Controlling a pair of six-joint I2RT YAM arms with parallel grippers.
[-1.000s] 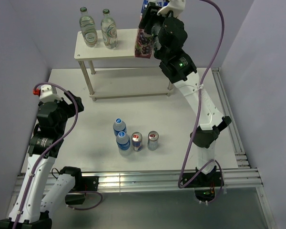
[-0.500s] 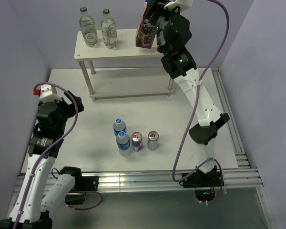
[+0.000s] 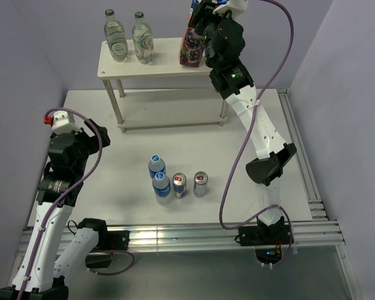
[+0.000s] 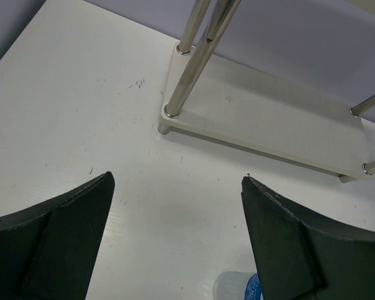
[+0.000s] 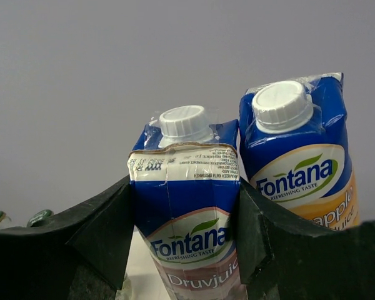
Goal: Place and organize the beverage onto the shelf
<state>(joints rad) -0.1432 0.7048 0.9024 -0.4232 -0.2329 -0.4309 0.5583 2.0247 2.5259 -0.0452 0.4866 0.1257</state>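
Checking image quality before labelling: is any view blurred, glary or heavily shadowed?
Top external: even light, soft shadows on the table, glare on the front rail. Left wrist: own fingers dark, shelf sharp. Right wrist: held carton print crisp, no glare.

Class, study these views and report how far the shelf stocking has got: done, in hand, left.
Done: two glass bottles stand on the shelf's top tier; an apple juice carton seems placed too. In hand: the right gripper is shut on a grape juice carton at that tier's right end. Left: two water bottles and two cans on the table.
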